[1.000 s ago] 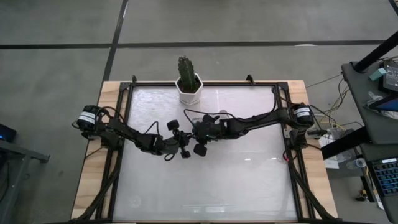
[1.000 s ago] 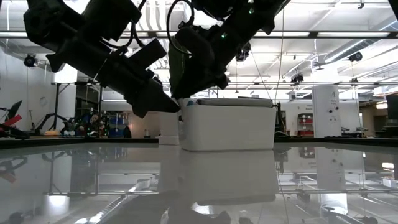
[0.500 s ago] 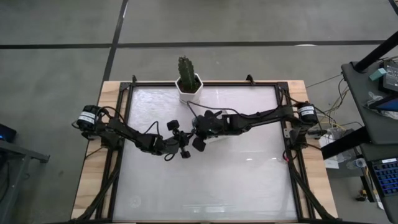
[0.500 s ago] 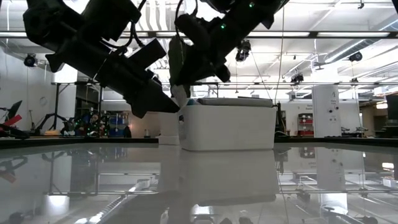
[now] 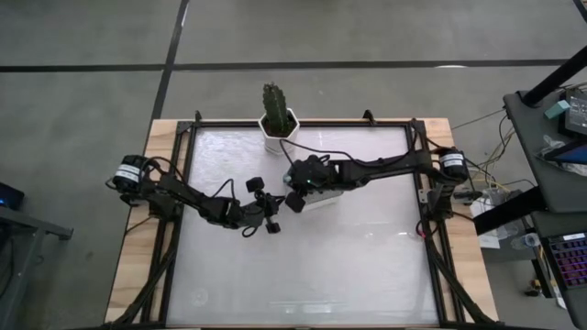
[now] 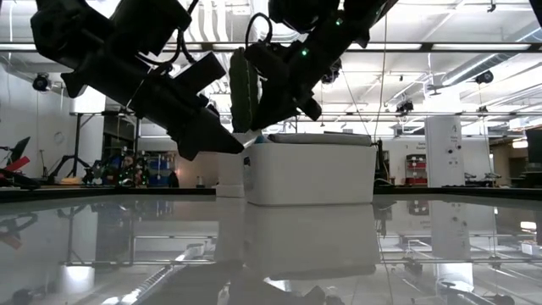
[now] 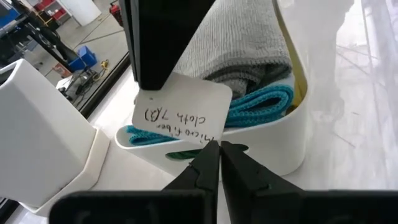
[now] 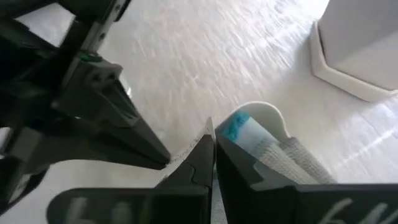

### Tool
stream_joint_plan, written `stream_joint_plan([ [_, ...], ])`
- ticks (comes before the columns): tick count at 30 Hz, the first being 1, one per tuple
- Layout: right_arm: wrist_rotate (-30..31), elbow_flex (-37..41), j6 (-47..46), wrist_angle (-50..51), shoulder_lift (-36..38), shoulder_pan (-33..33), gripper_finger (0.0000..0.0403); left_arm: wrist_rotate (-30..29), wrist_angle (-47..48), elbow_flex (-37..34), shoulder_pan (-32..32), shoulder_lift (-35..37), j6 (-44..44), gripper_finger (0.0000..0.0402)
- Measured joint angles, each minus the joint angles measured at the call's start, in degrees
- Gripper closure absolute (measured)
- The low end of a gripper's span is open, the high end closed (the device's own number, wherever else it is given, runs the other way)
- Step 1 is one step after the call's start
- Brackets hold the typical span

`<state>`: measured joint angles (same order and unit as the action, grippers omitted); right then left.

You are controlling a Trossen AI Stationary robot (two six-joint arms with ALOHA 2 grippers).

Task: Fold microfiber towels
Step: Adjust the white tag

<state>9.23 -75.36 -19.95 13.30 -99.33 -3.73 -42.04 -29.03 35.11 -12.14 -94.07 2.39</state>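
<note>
White plastic tray stands near the middle of the glossy table in the high view, just below a white pot holding a cactus. Towels are stacked on edge inside the tray: a grey towel on top, a blue towel under it, a sliver of yellow towel against the tray wall, and a bit of green low at the tray's end. A paper label with handwriting hangs over the tray's end.

The left claw is clenched on the edge of the label, its tips just beside the tray's end; in the high view it sits left of centre. The right claw is also clenched, with the label at its fingertips, poised over the tray's end near the blue towel; in the high view it is at centre, over the tray's left end.
</note>
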Motion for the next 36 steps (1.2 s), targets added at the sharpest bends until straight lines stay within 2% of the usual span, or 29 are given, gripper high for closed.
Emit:
stream_joint_plan([
  [24, 1.4, -3.2, 1.3, 6.0, 0.3, -0.7, 0.0394, 0.0, -0.2, 0.1, 0.0, 0.2, 0.0, 0.0400],
  [36, 1.4, -3.2, 2.0, 5.5, -0.1, 0.5, 0.0394, 0.0, -0.6, 0.9, 0.3, 0.2, 0.0, 0.0400],
])
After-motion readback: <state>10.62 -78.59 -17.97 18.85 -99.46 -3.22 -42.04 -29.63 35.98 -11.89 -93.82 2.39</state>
